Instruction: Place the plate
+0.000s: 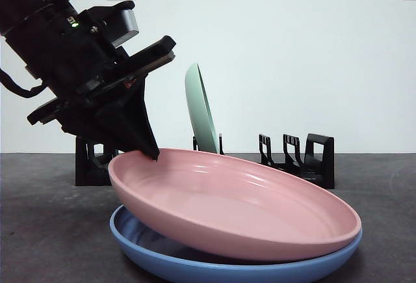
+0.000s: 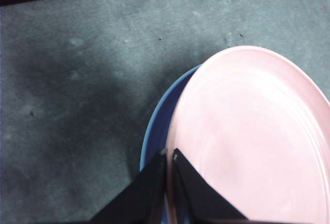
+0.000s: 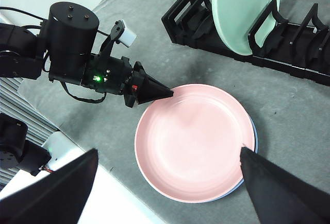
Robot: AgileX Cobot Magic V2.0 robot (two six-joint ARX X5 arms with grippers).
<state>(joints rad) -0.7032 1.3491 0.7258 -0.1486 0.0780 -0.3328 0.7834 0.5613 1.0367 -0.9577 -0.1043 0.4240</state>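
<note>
A pink plate point(image 1: 247, 211) lies tilted on a blue plate point(image 1: 195, 263) at the front of the table. Its left rim is lifted and its right side rests on the blue plate. My left gripper point(image 1: 151, 153) is shut on the pink plate's raised left rim. The left wrist view shows the jaws closed over that rim point(image 2: 169, 154), with the pink plate point(image 2: 258, 141) over the blue plate point(image 2: 157, 131). My right gripper point(image 3: 167, 152) is open and empty, high above the pink plate point(image 3: 196, 141). It also sees the left gripper point(image 3: 167, 94).
A black dish rack point(image 1: 305, 159) stands behind the plates, with a pale green plate point(image 1: 201, 107) upright in one slot. In the right wrist view the rack point(image 3: 289, 54) and green plate point(image 3: 245, 7) lie beyond the pink plate. The table's edge runs near the left arm.
</note>
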